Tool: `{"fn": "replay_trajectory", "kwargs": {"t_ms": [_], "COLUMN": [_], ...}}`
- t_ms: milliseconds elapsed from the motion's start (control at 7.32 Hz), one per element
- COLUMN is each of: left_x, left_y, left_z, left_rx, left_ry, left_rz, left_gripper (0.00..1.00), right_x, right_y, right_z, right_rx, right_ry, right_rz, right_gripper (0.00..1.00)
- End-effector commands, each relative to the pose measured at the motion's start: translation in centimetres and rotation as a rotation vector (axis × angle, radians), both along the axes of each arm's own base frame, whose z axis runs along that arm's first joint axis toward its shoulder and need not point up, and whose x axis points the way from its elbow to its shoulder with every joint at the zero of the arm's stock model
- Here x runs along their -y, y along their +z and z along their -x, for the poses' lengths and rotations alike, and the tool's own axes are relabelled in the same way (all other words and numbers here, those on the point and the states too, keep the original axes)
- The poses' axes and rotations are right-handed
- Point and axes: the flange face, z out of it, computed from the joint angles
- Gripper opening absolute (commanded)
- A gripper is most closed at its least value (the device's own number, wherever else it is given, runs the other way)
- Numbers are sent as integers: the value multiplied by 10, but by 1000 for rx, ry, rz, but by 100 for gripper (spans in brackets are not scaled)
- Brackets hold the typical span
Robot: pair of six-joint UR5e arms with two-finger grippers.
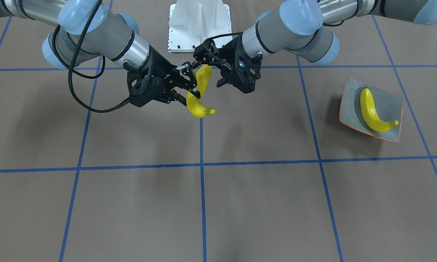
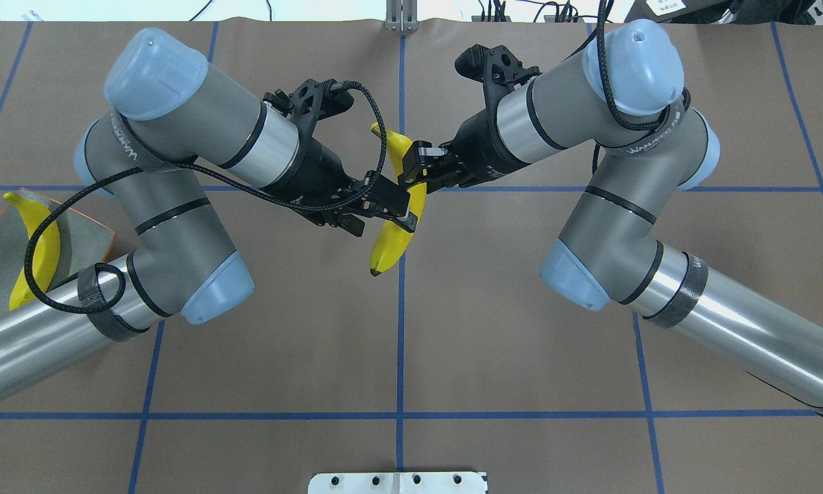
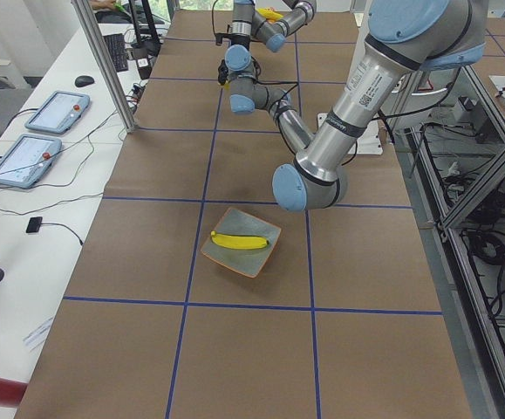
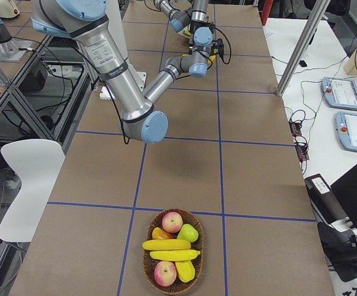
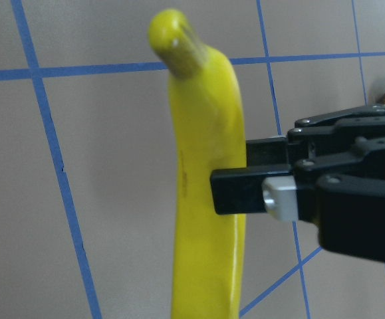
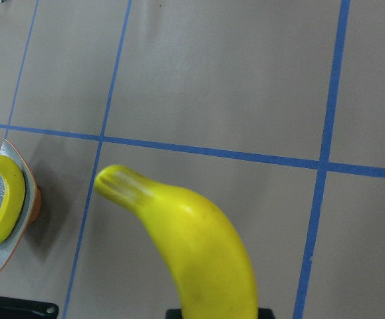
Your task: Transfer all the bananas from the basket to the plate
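The right end effector (image 1: 196, 84) pinches a banana (image 1: 199, 107); the left end effector's (image 1: 207, 72) closure is unclear. Only exterior right clearly shows the basket (image 4: 146, 265).

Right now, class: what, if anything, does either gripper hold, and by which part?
The right gripper clamps a bright yellow curved plastic banana near its middle. The left gripper flanks it; its grip cannot be told.

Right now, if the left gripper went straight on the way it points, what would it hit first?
The banana held by the right gripper: it is directly ahead of the open left gripper, though depth is unclear.
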Motion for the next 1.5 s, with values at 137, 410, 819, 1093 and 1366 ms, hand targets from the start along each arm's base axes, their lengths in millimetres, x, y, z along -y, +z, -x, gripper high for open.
{"fn": "replay_trajectory", "kwargs": {"t_ms": [137,410,819,1093,1366], "left_x": [-1,-3,-6,-8,-9], "left_y": [-2,-1,-1,-4,-5], "left_z": [-5,-9,-10,-9,-9], "left_rx": [-1,1,-6,-7,-5], "left_ry": [7,11,17,14,13], "left_rz": [-1,0,-2,49,60], "left_gripper": [98,95,0,0,0], "right_x": [-5,-9,-10,-11,-12], "right_y": [-5,-8,-10,-12,-9], "right_z": [-2,-5,-7,-9,-13], "right_rx": [27,35,40,43,66], "right_ry": [-22,-36,-38,-36,-33], "right_rz": [5,0,-4,-7,-28], "right_gripper": [0,0,0,13,100]}}
